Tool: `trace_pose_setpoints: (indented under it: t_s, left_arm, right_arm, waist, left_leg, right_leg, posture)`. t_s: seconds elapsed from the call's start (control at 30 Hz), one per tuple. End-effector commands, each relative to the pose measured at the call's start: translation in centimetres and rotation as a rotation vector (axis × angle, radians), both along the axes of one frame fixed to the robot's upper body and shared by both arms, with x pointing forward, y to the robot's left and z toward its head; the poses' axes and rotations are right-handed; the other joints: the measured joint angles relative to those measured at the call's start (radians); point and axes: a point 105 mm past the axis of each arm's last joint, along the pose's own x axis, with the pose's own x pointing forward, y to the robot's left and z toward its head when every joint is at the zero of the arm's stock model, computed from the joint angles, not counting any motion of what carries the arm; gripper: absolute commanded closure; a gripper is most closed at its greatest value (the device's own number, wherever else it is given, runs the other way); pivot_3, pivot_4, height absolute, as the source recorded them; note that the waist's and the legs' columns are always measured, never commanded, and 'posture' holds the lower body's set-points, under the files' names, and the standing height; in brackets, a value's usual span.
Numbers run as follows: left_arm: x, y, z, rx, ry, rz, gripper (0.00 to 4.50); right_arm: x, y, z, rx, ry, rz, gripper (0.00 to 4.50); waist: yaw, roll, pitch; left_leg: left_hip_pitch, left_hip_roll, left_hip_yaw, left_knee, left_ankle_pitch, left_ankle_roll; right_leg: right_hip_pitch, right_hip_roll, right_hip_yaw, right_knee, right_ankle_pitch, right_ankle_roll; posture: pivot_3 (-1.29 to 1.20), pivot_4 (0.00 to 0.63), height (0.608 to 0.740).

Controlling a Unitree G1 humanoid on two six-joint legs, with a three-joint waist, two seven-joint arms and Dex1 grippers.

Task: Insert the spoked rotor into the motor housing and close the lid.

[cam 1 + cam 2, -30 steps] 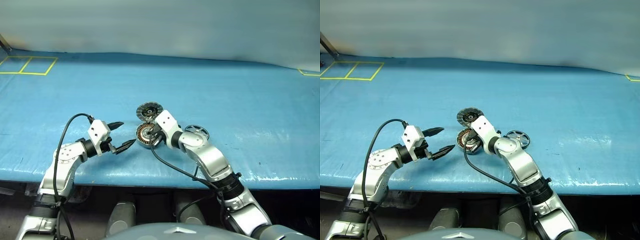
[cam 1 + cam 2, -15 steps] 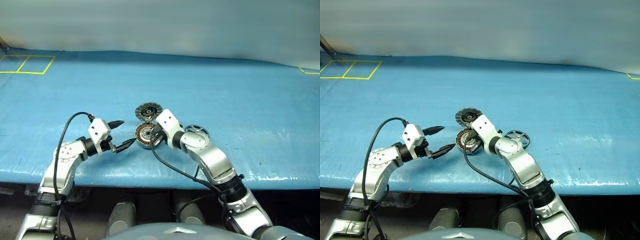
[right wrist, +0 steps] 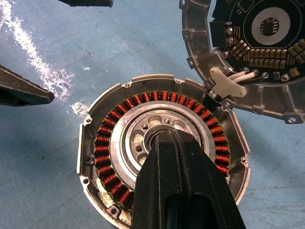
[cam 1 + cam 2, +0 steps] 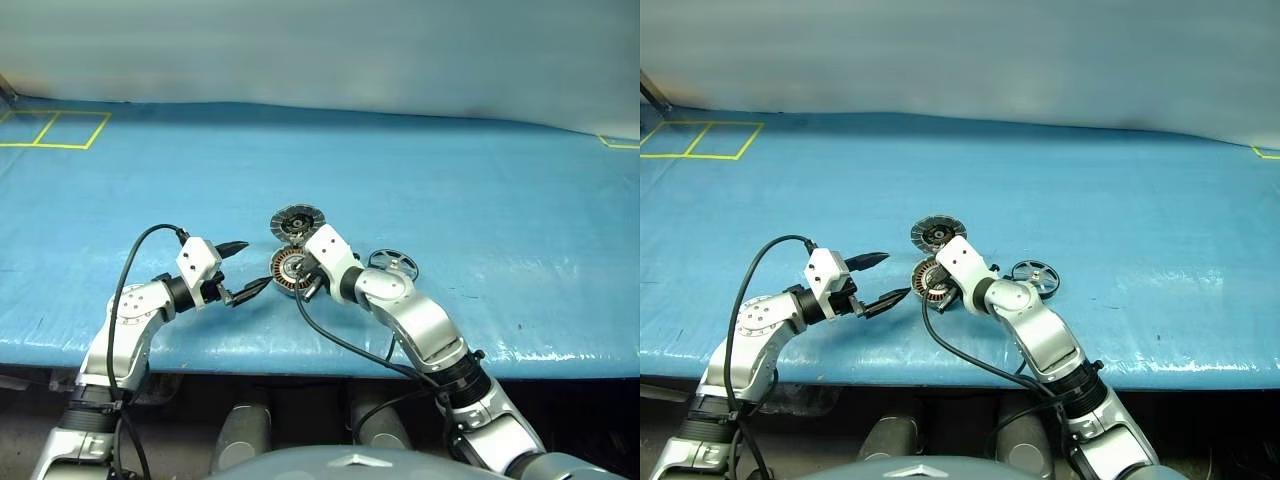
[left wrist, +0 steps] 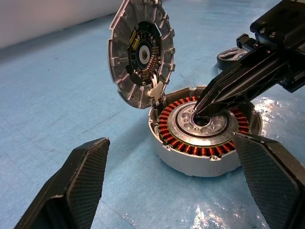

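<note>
Motor housing (image 4: 291,269) on blue mat (image 4: 480,200), near its front edge; lid (image 4: 295,221) hinged open at far side. Right gripper (image 5: 202,109), fingers pressed together, tip on hub. Left gripper (image 4: 248,270) spread, just left of housing. Spoked rotor (image 4: 393,264) right, open mat beyond.

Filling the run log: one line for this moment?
left gripper: open, beside housing | right gripper: shut, tips on hub | lid: open | rotor: on table, not inserted
</note>
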Motion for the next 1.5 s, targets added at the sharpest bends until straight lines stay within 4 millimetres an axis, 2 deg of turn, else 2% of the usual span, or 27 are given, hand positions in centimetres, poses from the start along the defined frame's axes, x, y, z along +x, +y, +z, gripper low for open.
trace_pose_setpoints:
  t_s: [0.03, 0.6, 1.5]
  left_arm:
    - [0.0, 0.2, 0.6, 0.001, -0.023, 0.001, 0.00]
    - [-0.2, 0.2, 0.5, -0.002, -0.017, 0.007, 0.00]
    - [-0.2, 0.0, 0.4, -0.004, -0.010, -0.007, 0.00]
  right_arm:
    - [-0.3, -0.2, -1.3, -0.019, 0.046, -0.003, 4.47]
    - [-1.4, -0.9, -5.4, -0.079, 0.178, -0.027, 4.47]
    - [-2.6, -2.2, -8.0, -0.131, 0.250, -0.082, 4.47]
  waist:
    - [0.000, 0.000, 0.000]
    - [-0.001, -0.001, -0.002]
    - [-0.006, -0.002, -0.014]
  left_leg:
    - [0.000, 0.000, 0.000, 0.000, 0.000, 0.000]
    - [0.009, 0.001, 0.000, 0.000, -0.001, -0.002]
    - [0.013, 0.002, -0.001, 0.000, -0.007, -0.010]
  right_leg:
    - [0.000, 0.000, 0.000, 0.000, 0.000, 0.000]
    - [0.009, 0.000, 0.000, -0.001, -0.001, -0.001]
    - [0.009, -0.002, -0.003, -0.003, -0.002, -0.002]
  posture:
    - [0.00, 0.150, 0.740]
    - [0.00, 0.150, 0.740]
    - [0.00, 0.150, 0.740]
